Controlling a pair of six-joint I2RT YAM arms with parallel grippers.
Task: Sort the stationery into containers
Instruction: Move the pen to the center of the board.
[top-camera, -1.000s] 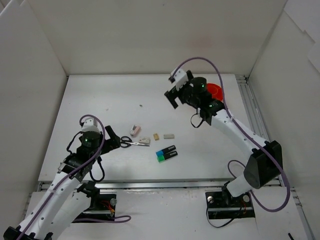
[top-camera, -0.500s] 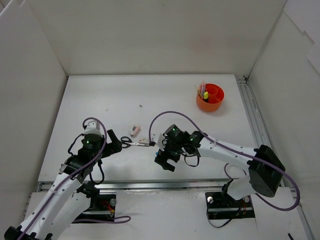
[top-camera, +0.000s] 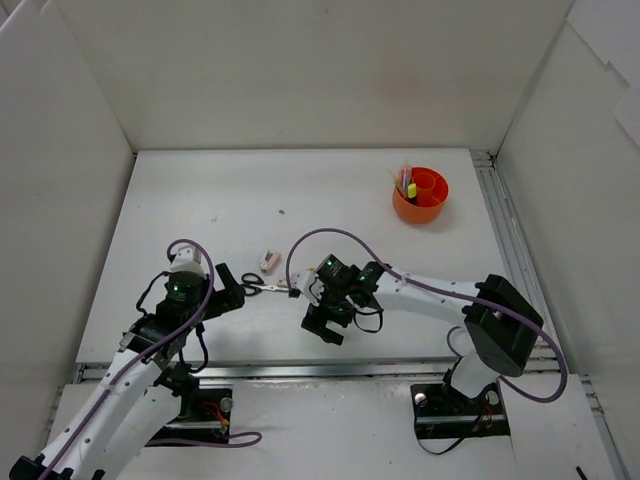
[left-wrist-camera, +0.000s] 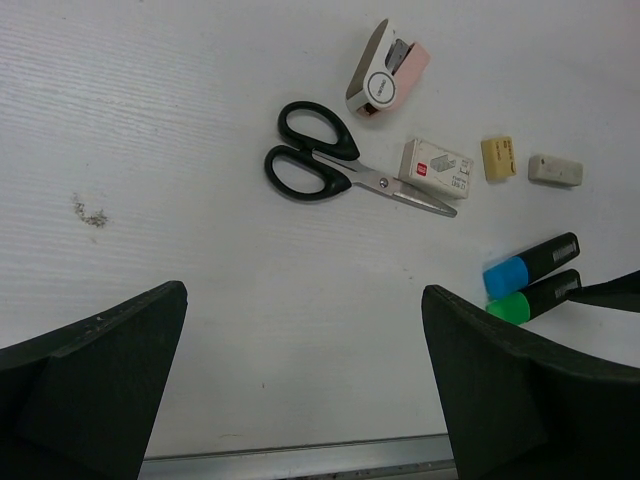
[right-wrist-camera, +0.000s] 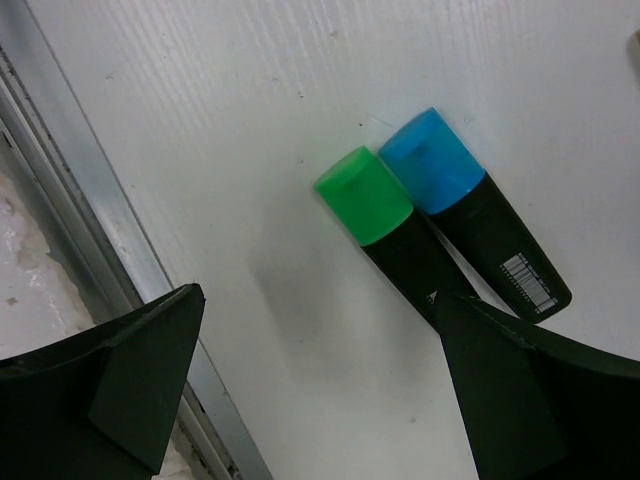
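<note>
Far left, the left pincer (left-wrist-camera: 303, 300) hovers over the counter (top-camera: 200, 200) with its fingers spread wide and nothing between them. Just ahead of it lie the black-handled scissors (left-wrist-camera: 352, 180), closed, with the blade tip touching a small white box (left-wrist-camera: 435, 167). The print on the box is too small to read. Above the scissors is a small pink-and-grey gadget (left-wrist-camera: 388, 78), could be a mini stapler, honestly can't tell. Right of the box are a beige eraser (left-wrist-camera: 498, 158) and a grey eraser (left-wrist-camera: 555, 170), close together but not touching.

Below those, the blue highlighter (left-wrist-camera: 530, 265) and green highlighter (left-wrist-camera: 533, 298) lie side by side, touching. From the top camera you can't see either of them, or the erasers, because the right arm sits right over that spot. The right pincer (right-wrist-camera: 320, 295) is low over them near the counter's front rail (right-wrist-camera: 90, 180), fingers wide apart and gripping nothing. In the wrist view the green highlighter's back end disappears behind one finger.

Way off at the back right, well apart from everything, the orange cup (top-camera: 415, 213) stands with a yellow-ended highlighter and a few thin pens in it. They're too small to count.
</note>
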